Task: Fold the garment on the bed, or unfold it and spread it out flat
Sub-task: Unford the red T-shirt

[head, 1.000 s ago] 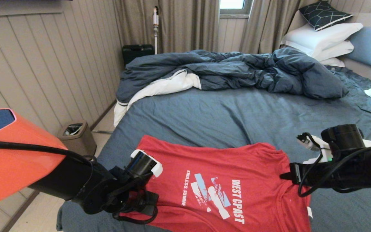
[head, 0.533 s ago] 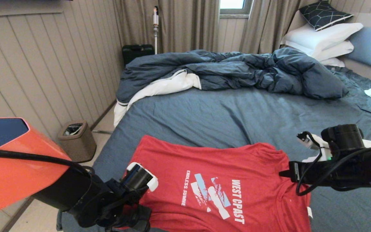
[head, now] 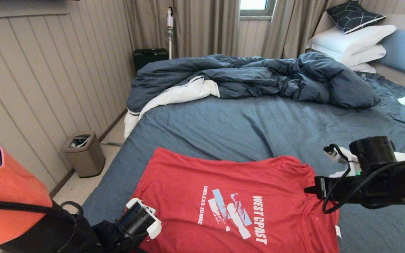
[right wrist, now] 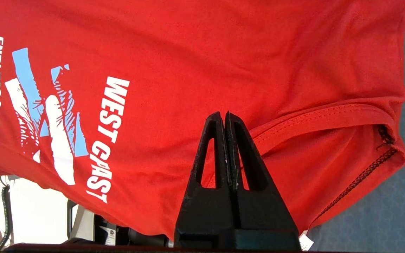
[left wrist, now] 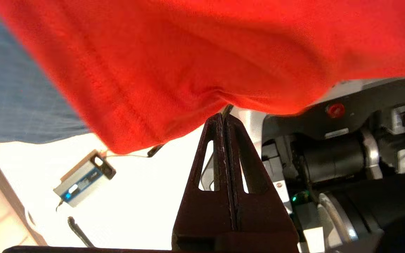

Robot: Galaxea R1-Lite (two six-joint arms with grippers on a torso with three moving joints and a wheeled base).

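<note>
Left hand pinched on garment (head: 230,189) edge

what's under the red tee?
The red T-shirt lies print-up on the bed's slate-blue fitted sheet. Its near hem overhangs the bed edge, with the robot's base below in the left wrist view. Anything beneath the fabric is hidden.

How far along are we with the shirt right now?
Done: the red T-shirt lies print-up and mostly flat on the bed. In hand: the left gripper is shut on its hem, the right gripper shut at the collar area. Left: no fold is visible; the near edge overhangs the mattress.
</note>
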